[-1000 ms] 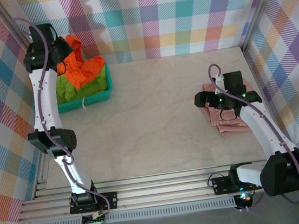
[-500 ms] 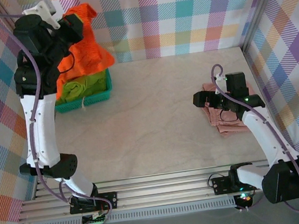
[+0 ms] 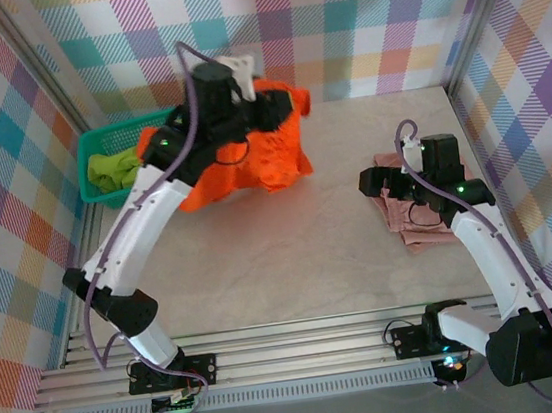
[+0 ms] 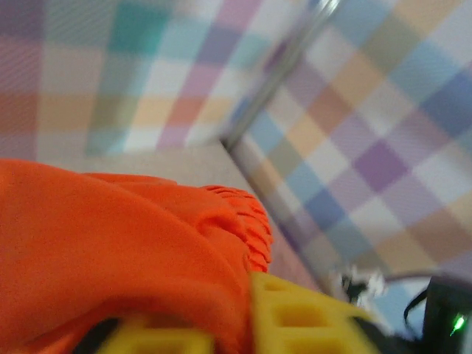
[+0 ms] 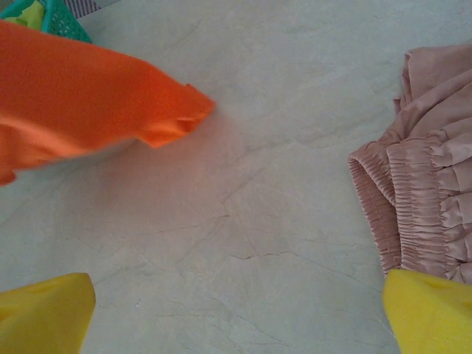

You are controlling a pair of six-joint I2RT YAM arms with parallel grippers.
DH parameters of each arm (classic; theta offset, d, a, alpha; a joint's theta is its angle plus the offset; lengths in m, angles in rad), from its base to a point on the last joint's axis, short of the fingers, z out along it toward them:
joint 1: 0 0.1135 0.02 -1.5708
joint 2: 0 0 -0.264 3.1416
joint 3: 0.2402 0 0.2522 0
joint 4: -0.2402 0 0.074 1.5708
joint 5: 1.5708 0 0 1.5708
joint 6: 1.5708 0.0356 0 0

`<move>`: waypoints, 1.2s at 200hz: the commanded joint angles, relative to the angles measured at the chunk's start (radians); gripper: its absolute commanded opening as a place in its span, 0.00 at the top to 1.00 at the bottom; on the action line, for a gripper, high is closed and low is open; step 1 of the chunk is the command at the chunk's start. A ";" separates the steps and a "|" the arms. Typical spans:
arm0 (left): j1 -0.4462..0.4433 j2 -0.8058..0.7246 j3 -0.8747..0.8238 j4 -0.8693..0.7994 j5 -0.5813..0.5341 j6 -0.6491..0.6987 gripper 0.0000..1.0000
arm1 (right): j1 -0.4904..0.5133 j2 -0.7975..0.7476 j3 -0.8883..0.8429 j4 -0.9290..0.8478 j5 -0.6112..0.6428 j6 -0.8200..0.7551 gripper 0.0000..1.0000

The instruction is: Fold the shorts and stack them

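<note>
1. The task is looking about a third done. The pink shorts [image 3: 426, 230] are lying as a compact, seemingly folded bundle at the right side of the tabletop [image 3: 291, 245], partly under the right arm.
2. The orange shorts [image 3: 250, 154] are hanging unfolded from the left hand [image 3: 262, 107], just right of the basket [image 3: 95, 145] and toward the back wall. The lower edge is draping close to the tabletop; I cannot tell whether it is touching.
3. In the left wrist view, the left hand [image 4: 228, 332] is clamping a thick fold of orange cloth between its yellow fingers [image 4: 310, 324].
4. The right hand [image 3: 378, 182] is hovering at the left edge of the pink bundle. Its wrist view shows the hand [image 5: 236, 317] with its yellow fingertips [image 5: 44, 310] spread wide apart and gripping nothing.
5. The green shorts [image 3: 110, 170] are sitting crumpled in the basket, so they are waiting to be taken out. Two pairs are left to fold and stack.
6. The pink cloth is looking soft and matte, with a gathered, ribbed elastic waistband. The orange cloth is looking thin and limp, and is falling in loose folds.
7. The basket is looking like rigid teal plastic mesh, and the tabletop is showing a pale, smooth, marbled surface.
</note>
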 commanded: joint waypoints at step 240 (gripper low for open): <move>0.642 0.042 -0.303 -0.143 -0.261 0.168 0.07 | 0.121 0.896 0.509 -0.029 -0.053 0.179 0.09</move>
